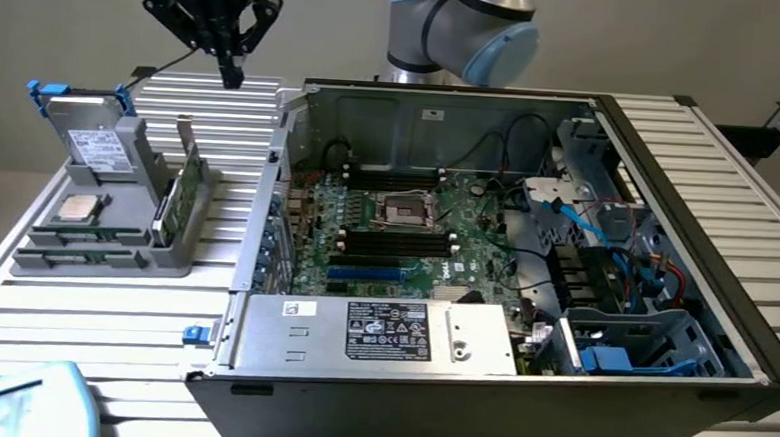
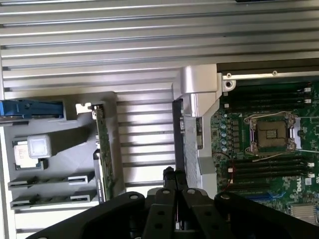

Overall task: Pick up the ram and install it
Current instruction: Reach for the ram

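The claw (image 1: 231, 70) hangs closed tight, gripping nothing. In the wrist view, straight beneath its tips lies the slatted desk (image 2: 144, 149), in the gap between a gray holder (image 2: 65, 164) and the corner of the open computer case (image 2: 197, 94). The exterior view adds the height: the claw is well above the desk, touching nothing. Below it, toward the exterior view's left, the ram (image 1: 89, 231) sits low in the holder, just beside a square CPU chip (image 1: 81, 207). A taller green card (image 1: 184, 193) stands upright nearer the claw. Farther off on the other side, the motherboard (image 1: 404, 219) lies inside the case.
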`<state>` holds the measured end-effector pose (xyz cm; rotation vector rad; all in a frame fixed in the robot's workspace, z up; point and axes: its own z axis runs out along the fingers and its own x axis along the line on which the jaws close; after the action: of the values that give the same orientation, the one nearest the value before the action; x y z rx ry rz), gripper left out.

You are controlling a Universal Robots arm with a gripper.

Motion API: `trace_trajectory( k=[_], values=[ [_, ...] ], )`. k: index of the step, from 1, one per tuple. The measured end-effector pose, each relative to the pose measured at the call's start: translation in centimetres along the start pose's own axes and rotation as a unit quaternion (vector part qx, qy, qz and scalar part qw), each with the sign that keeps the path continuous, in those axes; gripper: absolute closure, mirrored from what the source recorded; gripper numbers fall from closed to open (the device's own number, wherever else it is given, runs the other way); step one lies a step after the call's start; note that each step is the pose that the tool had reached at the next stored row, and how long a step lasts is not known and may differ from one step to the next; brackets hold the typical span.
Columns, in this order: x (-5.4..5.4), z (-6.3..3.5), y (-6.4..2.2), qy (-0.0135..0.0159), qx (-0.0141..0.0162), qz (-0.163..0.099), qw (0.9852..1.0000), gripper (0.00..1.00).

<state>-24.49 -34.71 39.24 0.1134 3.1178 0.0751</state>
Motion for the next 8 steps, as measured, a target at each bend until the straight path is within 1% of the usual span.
trace_trajectory(
  k=[8],
  values=[
    [3.7,-0.04,0.41,0.0000,0.0001,0.000,1.0000,0.90]
  ],
)
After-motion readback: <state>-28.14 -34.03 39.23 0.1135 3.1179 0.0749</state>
